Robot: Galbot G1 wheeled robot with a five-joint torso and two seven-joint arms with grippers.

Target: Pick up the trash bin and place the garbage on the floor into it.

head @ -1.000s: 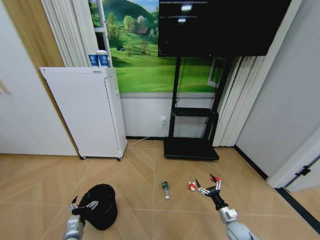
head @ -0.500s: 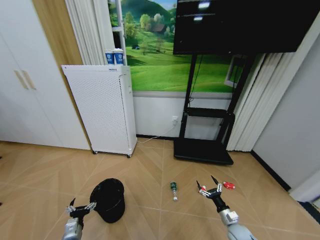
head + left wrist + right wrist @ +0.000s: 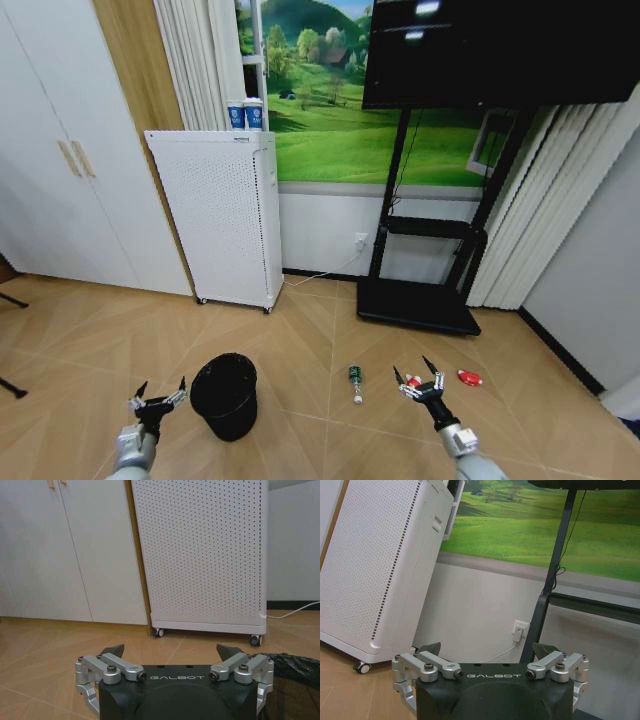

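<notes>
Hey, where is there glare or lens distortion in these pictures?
Head view: ceiling lights glare on the dark screen, and the cabinet edges lean from wide-angle distortion. Right wrist view: the white perforated unit tilts. Left wrist view: even light, no glare.

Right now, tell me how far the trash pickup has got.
Nothing looks done yet. The bin stands on the floor, not lifted. The left gripper is open beside it, holding nothing; the right gripper is open and empty too. The bottle and a red piece of litter lie on the floor. Left to do: pick up the bin and put the litter in.
</notes>
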